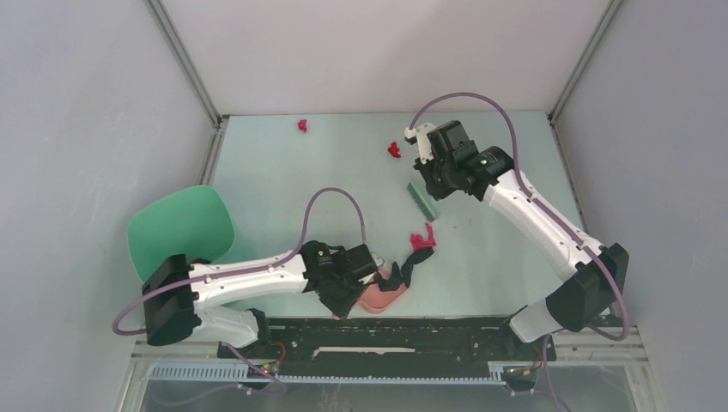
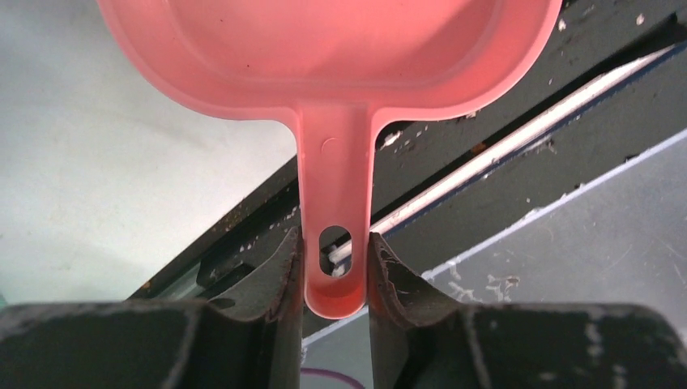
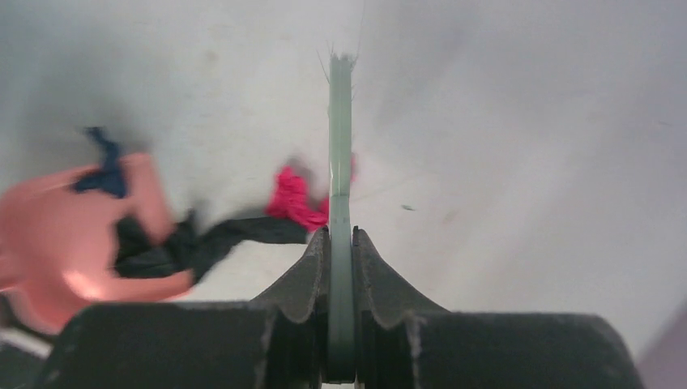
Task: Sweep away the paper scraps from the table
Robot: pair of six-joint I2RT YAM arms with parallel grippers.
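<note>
Left arm: I saw it lying low along the near edge, forearm running toward 3 o'clock, wrist tipped down.
Left gripper: clamped on the handle of the pink dustpan, one finger on each side by the hanging hole.
Right arm: reached from its base toward 11 o'clock, wrist bent down over the table.
Right gripper: closed on the thin back of the green brush, which hung at its 6 o'clock.
Paper scraps: a magenta bit and a black strip lay between brush and dustpan, the strip reaching the pan's lip, where a dark blue bit sat.
Outliers: one red bit at the gripper's 10 o'clock, another well apart by the far edge.
</note>
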